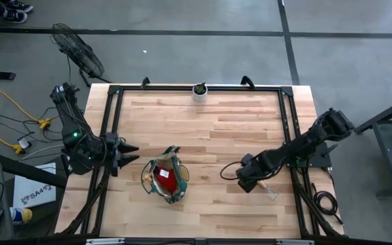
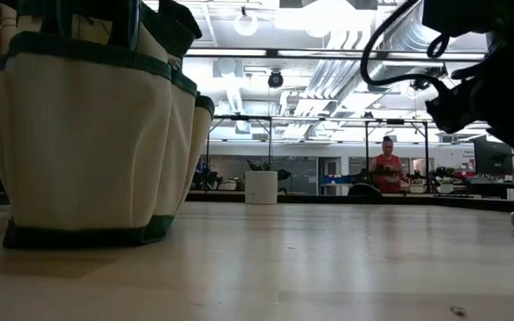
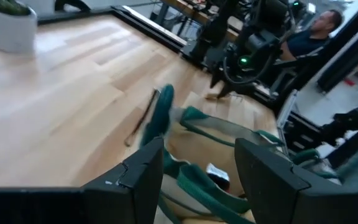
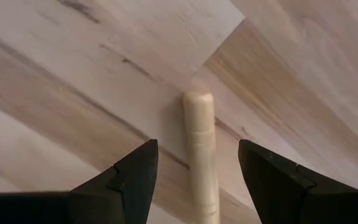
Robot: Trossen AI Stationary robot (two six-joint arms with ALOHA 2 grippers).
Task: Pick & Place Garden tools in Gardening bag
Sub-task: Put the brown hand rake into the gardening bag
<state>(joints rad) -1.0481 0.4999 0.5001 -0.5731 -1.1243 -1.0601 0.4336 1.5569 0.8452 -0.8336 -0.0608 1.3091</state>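
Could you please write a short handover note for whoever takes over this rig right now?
Right claw: open, straddling a wooden tool handle lying on the table, not yet gripped.
Left claw: open, moving at the table's left edge beside the gardening bag.
Done: the bag already holds something red.
Left: grip the wooden-handled tool and place it in the bag.
The potted plant stays at the far edge.

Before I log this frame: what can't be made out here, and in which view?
- Tool's metal end: right wrist view shows only the wooden handle between the open right pincer; the rest runs off the edge.
- Bag contents: low view shows only the gardening bag wall; high view shows something red, too small to identify.
- Left pincer, open: blurred bag straps beyond.
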